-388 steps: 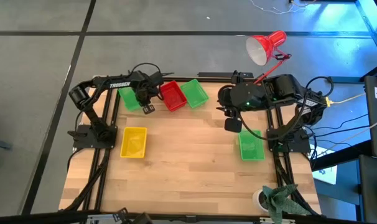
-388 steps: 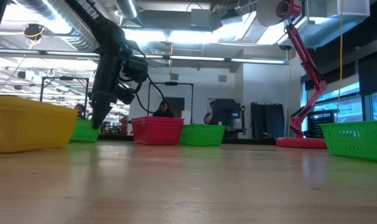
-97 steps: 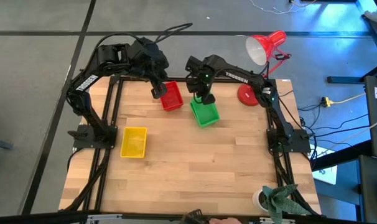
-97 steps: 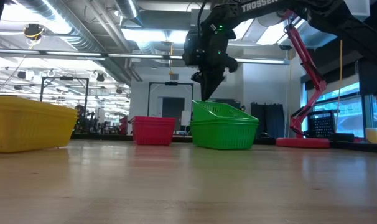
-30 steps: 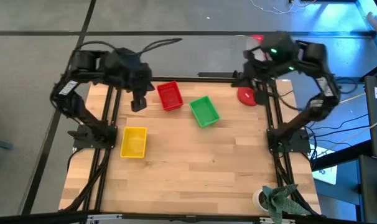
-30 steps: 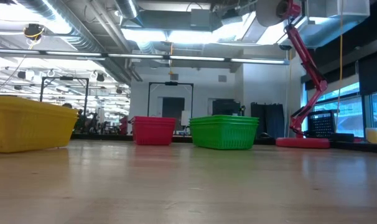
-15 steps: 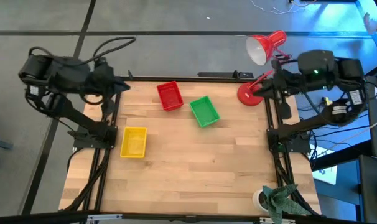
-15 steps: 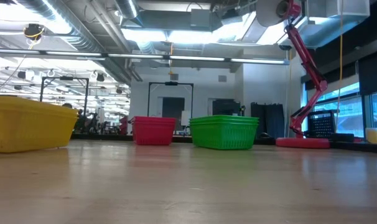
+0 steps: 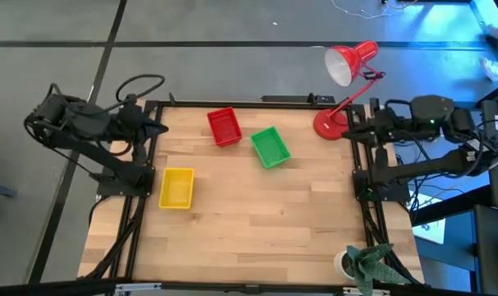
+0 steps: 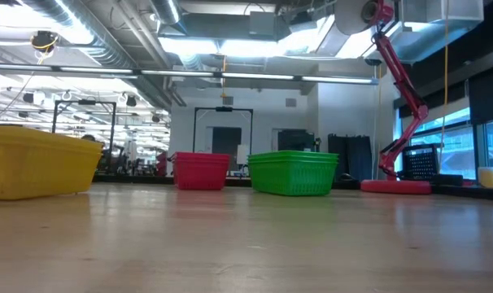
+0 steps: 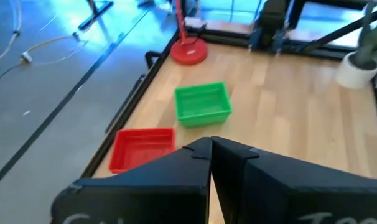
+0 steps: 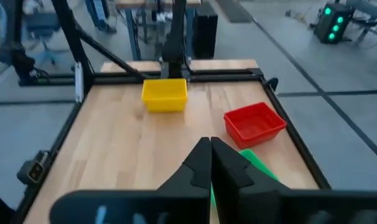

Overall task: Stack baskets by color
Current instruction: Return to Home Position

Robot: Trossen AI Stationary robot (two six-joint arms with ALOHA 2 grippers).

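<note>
Three stacks of baskets rest by their bottoms on the wooden table: a red one at the far middle, a green one just right of it, and a yellow one near the left edge. My left gripper is shut and drawn back over the table's far left edge, holding nothing. My right gripper is shut too, drawn back over the far right edge beside the lamp base. The left wrist view shows the red stack and the green stack; the right wrist view shows the yellow stack, the red and the green.
A red desk lamp stands with its round base on the table's far right corner. A white pot holding a green plant sits at the near right corner. Bare wood fills the middle and near part.
Both arms have drawn back away from the table's middle: the left up and toward the left edge, the right toward the right edge, each folding over its own base. The left gripper has stayed shut; the right has closed. A green basket has moved from the right side to beside the red one.
</note>
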